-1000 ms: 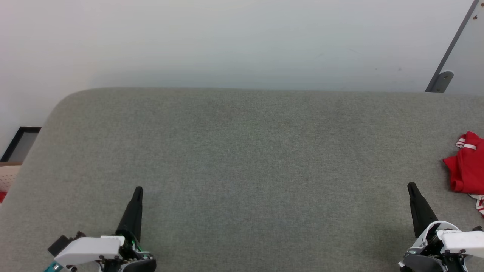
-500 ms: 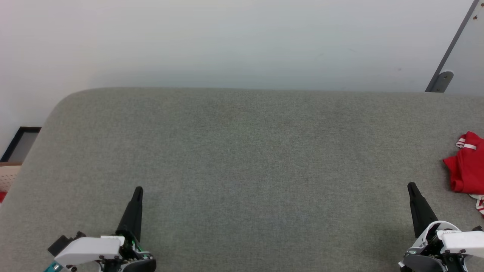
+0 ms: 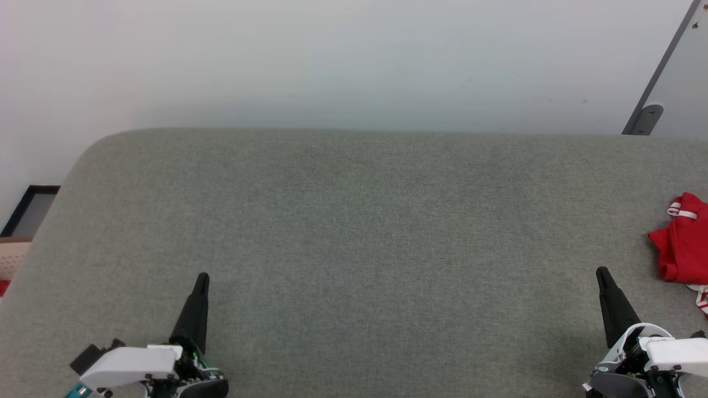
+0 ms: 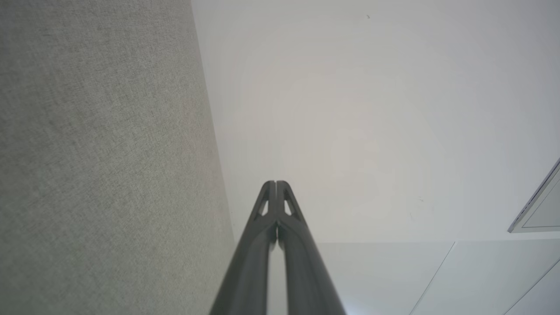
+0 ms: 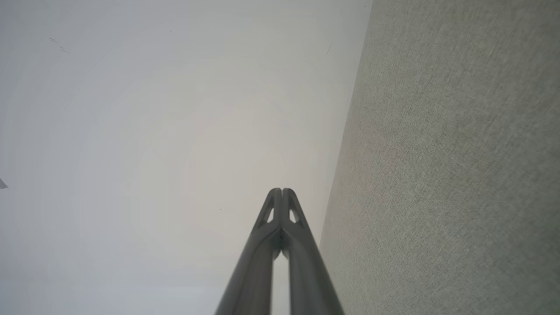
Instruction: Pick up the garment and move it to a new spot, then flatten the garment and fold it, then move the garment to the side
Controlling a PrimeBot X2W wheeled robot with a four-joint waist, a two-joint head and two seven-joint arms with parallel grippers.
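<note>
Red garment point(image 3: 683, 240) lies bunched just beyond the closed right gripper point(image 3: 602, 273).

On padded surface point(image 3: 354, 221): garment point(image 3: 685, 243) at far right edge; left gripper point(image 3: 202, 278) near-left; right gripper point(image 3: 602, 272) near-right, close to garment's left. Behind surface: wall point(image 3: 332, 55).

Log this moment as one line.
garment: crumpled on grey surface, far right of head view, not held | left gripper: shut, empty | right gripper: shut, empty, apart from garment | stage: pickup not begun
</note>
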